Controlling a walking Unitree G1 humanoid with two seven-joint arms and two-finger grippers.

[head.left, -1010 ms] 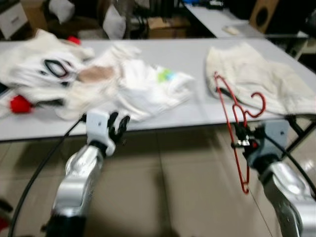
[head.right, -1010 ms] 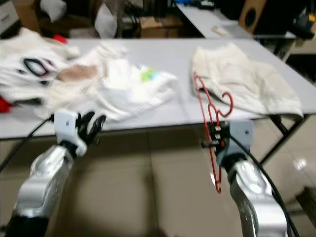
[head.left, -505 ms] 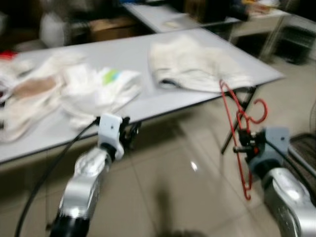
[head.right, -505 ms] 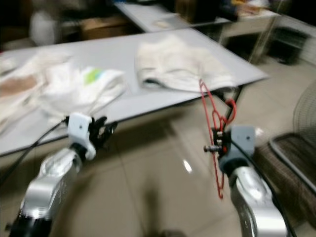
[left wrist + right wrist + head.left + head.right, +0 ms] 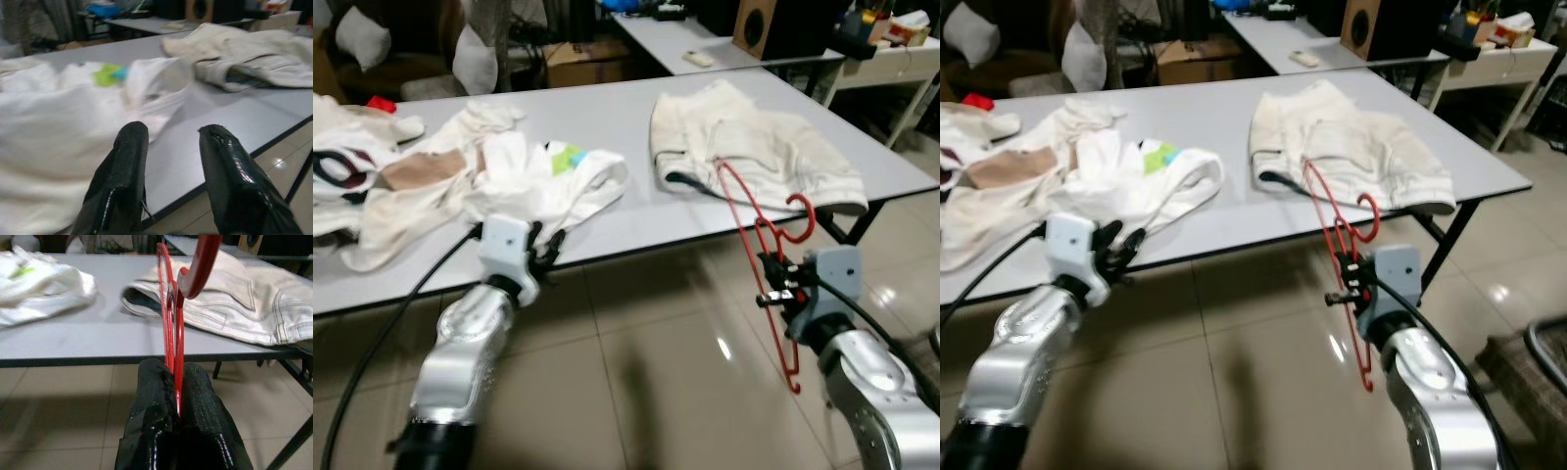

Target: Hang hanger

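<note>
A red wire hanger [image 5: 759,235] stands upright in front of the table's near edge, its hook curling to the right, and my right gripper [image 5: 780,287] is shut on its neck. The right wrist view looks along the black fingers [image 5: 195,406] pinching the red hanger [image 5: 170,328]. My left gripper [image 5: 545,249] hovers at the table's front edge by the white clothes [image 5: 543,181]; its fingers [image 5: 124,171] stand apart, open and empty.
A grey table [image 5: 607,117] spans the scene. Cream shorts [image 5: 744,147] lie on its right part, and a heap of white and beige garments [image 5: 391,186] on its left. Boxes and a second table [image 5: 705,39] stand behind. Tiled floor [image 5: 646,372] lies in front.
The camera has swung back to the left, bringing the table nearer and sharper. My right gripper still holds the hanger upright; the left gripper stays at the table edge.
</note>
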